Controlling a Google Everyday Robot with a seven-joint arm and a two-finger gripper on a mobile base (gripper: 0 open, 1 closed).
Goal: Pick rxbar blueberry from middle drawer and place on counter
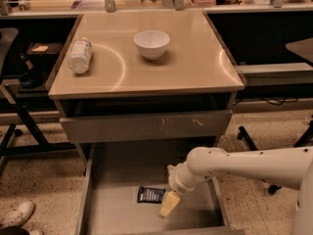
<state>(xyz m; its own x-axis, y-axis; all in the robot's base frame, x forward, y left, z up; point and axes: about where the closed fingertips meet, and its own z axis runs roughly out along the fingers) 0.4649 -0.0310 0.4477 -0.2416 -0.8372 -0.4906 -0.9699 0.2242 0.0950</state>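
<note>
The rxbar blueberry (150, 195), a small dark navy wrapper, lies flat on the grey floor of the open middle drawer (112, 214). My gripper (169, 204) hangs from the white arm that comes in from the right, inside the drawer just right of the bar and slightly nearer the front. It holds nothing that I can see. The tan counter (186, 67) is above.
A white bowl (151, 43) stands on the counter's middle back. A clear plastic bottle (80, 56) lies on its left side. The closed grey drawer front (146, 126) with orange scuffs is above the open drawer. A shoe (14, 213) is on the floor at left.
</note>
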